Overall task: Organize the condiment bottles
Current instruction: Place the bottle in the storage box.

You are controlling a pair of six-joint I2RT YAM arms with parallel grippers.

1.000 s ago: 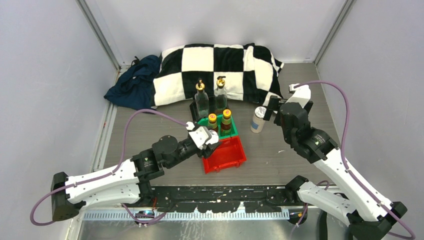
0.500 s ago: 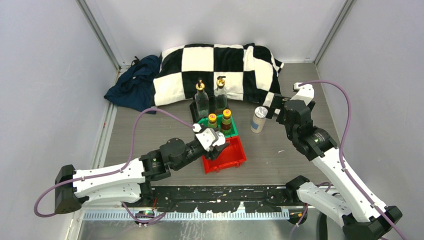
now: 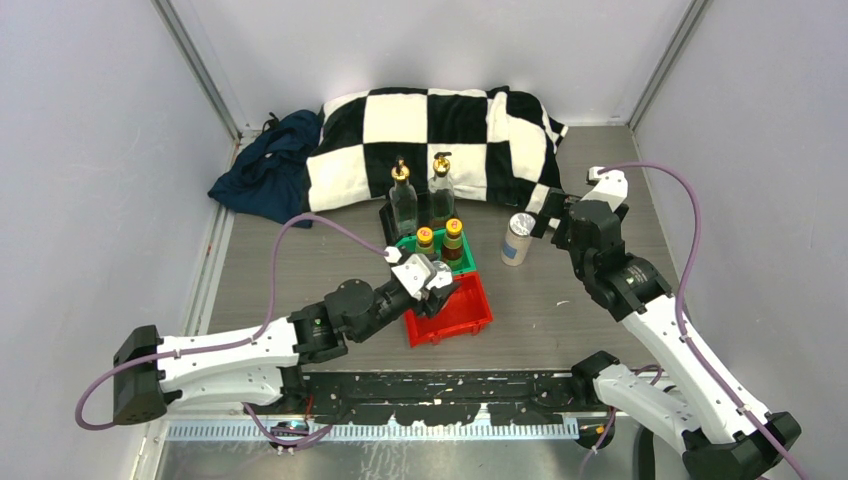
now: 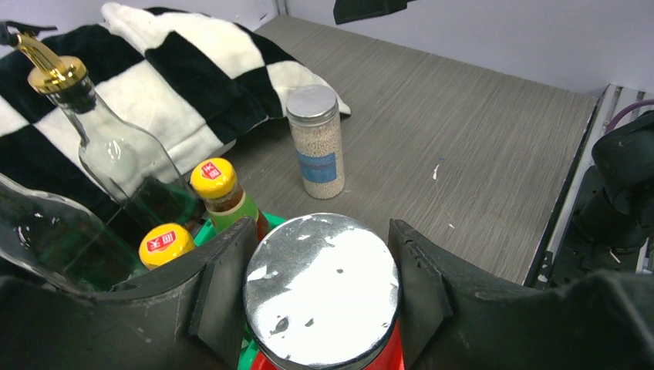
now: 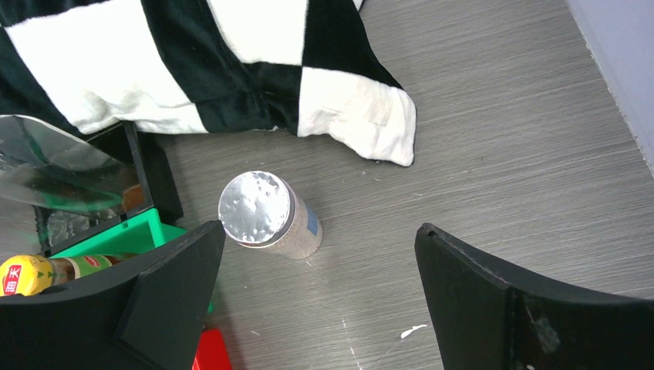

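My left gripper (image 3: 432, 285) is shut on a silver-lidded shaker jar (image 4: 320, 289) and holds it over the back-left part of the red bin (image 3: 458, 312). Its fingers (image 4: 224, 285) press both sides of the jar. The second shaker jar (image 3: 517, 238) stands on the table right of the bins and also shows in the right wrist view (image 5: 266, 214). My right gripper (image 3: 548, 218) is open and empty, up and to its right. Two tall glass bottles (image 3: 402, 205) (image 3: 440, 192) stand in the black bin (image 3: 386, 215). Two yellow-capped bottles (image 3: 425, 243) (image 3: 453, 236) stand in the green bin (image 3: 466, 264).
A black-and-white checkered towel (image 3: 440, 125) lies along the back of the table, and a dark blue cloth (image 3: 265, 165) lies at the back left. Grey walls close in both sides. The three bins sit in a row at the table's middle.
My left arm has moved slightly right, still holding the shaker jar over the red bin. My right arm shifted slightly back, then stayed still.
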